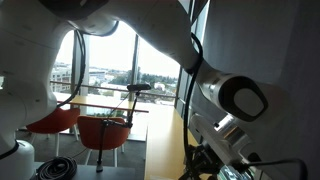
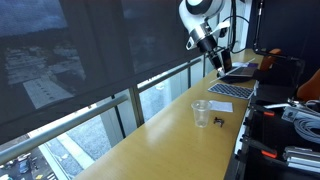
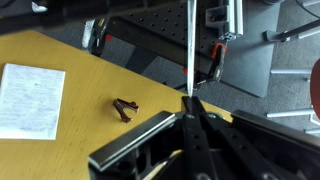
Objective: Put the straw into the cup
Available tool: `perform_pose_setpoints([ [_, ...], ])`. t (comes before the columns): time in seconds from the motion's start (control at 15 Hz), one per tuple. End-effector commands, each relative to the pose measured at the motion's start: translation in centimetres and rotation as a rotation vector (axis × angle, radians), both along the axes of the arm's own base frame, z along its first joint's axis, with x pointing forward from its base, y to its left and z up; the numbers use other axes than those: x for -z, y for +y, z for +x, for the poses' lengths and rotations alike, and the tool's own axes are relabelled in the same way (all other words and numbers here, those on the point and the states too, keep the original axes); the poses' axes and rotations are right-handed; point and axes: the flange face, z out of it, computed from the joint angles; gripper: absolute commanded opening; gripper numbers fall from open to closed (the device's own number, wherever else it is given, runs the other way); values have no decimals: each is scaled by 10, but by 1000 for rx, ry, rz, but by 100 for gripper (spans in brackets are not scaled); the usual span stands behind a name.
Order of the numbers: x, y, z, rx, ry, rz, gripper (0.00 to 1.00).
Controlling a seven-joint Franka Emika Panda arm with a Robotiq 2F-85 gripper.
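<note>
Long wooden counter point(image 2: 168, 127) bearing a clear cup point(image 2: 201, 113), small dark clip point(image 2: 219, 121), white sheet point(image 3: 30, 98).

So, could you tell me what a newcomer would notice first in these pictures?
The gripper is shut on a thin white straw, held up above the long wooden counter. A clear cup stands on that counter, with a small dark object close beside it.
</note>
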Motion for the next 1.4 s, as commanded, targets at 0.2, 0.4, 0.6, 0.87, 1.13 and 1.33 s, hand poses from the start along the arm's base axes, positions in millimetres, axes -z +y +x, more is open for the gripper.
perform_pose_setpoints([
  [0.2,-2,10,-1,-8,13,3,0],
  [0.4,-1,13,0,-10,13,2,0],
  [0.6,0,15,1,-12,18,3,0],
  [0.87,0,17,2,-4,32,-10,0],
  [1.13,-3,15,3,15,53,-20,0],
  [1.33,-9,14,6,25,72,-23,0],
])
